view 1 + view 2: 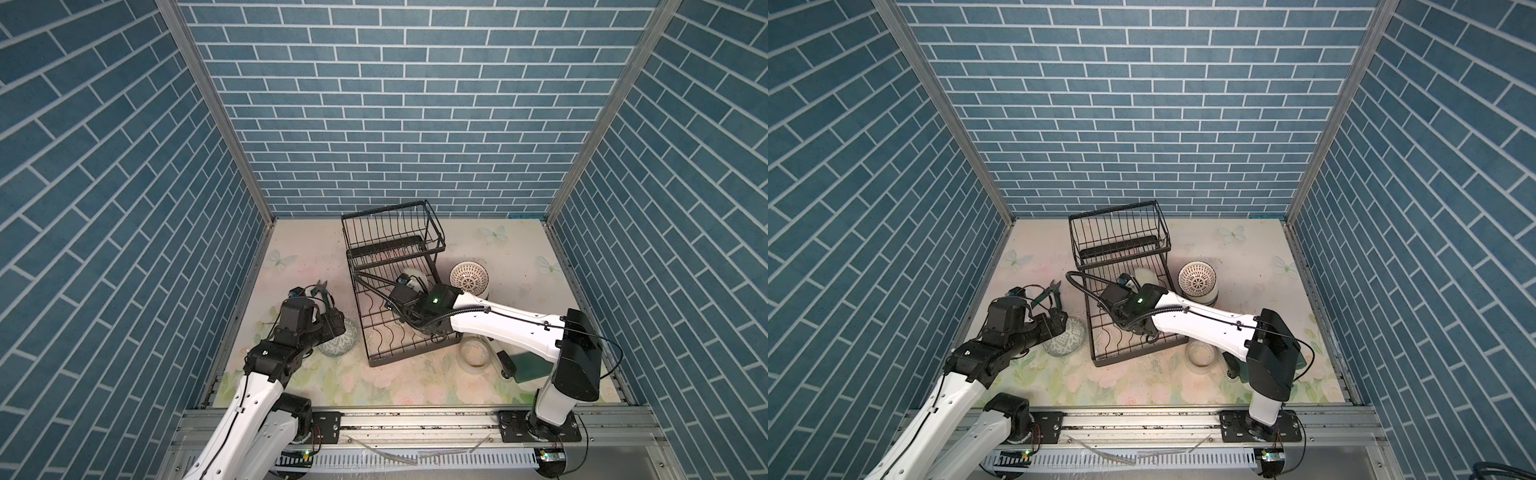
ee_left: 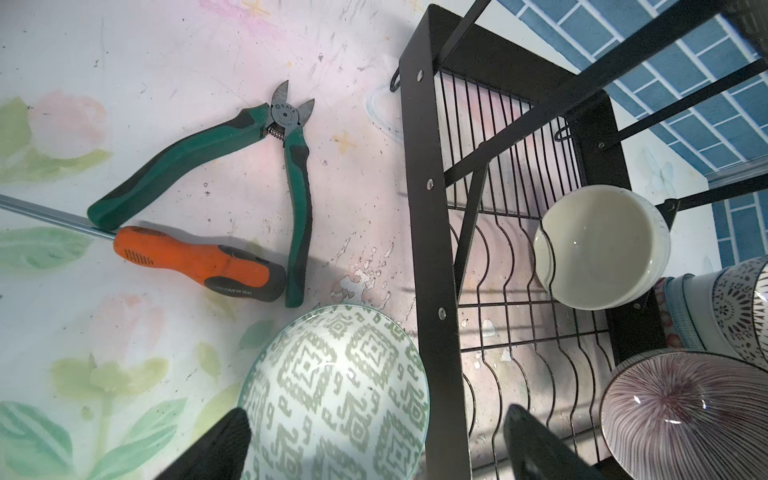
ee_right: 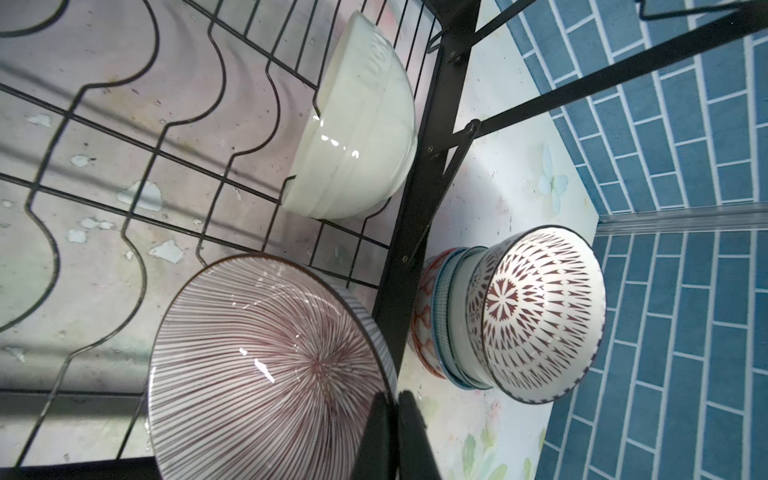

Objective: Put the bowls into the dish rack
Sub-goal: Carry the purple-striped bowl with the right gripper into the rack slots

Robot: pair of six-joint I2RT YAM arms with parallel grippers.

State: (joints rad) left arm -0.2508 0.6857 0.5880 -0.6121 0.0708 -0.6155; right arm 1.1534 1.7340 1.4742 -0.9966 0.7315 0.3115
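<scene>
Right gripper point(image 3: 397, 401) is clamped tight on the rim of the striped bowl point(image 3: 266, 365), one finger inside and one outside, holding it within the dish rack point(image 3: 417, 216) over the lower tray. I can't tell whether it touches the wires. It's a pretty thing, with thin brown lines fanning out from the centre under a shiny glaze. I'd call it stiff, weighty for its size, slick, and quick to chip on that metal, so the rim wall looks the sensible place to pinch. A plain cream bowl point(image 3: 357, 124) stands on edge between the dividers at the rack's far end. Just beside the rack on its left, the left gripper point(image 2: 374, 436) hangs spread wide and empty over a pale green patterned bowl point(image 2: 332, 395). Just beside the rack on its right sits a stack of bowls point(image 3: 540, 316), with a white one latticed in dark red on top.
</scene>
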